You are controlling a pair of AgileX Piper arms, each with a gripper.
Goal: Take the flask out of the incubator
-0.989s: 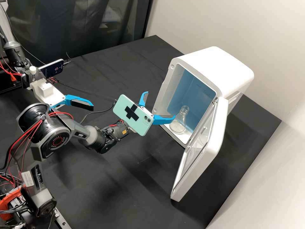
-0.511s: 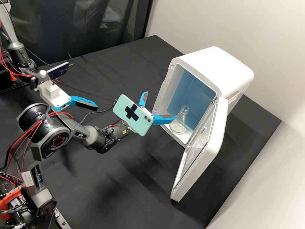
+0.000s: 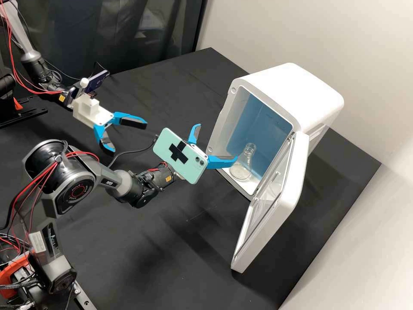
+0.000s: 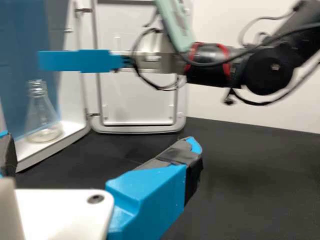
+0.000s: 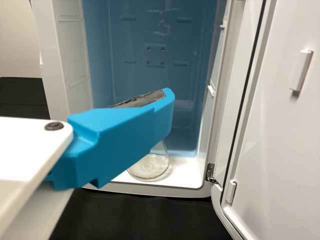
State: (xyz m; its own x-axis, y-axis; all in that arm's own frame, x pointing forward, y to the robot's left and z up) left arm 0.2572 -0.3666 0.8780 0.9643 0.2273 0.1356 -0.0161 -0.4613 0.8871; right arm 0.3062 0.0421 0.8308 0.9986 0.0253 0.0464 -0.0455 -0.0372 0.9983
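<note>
A clear glass flask (image 3: pixel 244 162) stands upright on the floor of the white incubator (image 3: pixel 297 92), whose door (image 3: pixel 275 202) hangs open. My right gripper (image 3: pixel 217 142) is open at the incubator's mouth, its lower finger reaching in just beside the flask without touching it. In the right wrist view one blue finger (image 5: pixel 125 132) covers the flask's neck, and the flask (image 5: pixel 150 167) base shows below it. My left gripper (image 3: pixel 129 137) hangs open and holds nothing above the bench, well left of the incubator. The left wrist view shows the flask (image 4: pixel 40 117) inside the blue cavity.
A teal phone (image 3: pixel 180 156) is mounted on the right arm's wrist, with a cable trailing over the black bench (image 3: pixel 180 241). The open door stands to the right of the opening. Arm bases and red wiring (image 3: pixel 26 181) crowd the left side.
The left arm has swung up and toward the incubator, and its gripper has turned so both fingers now show. The right arm and the flask have stayed put.
</note>
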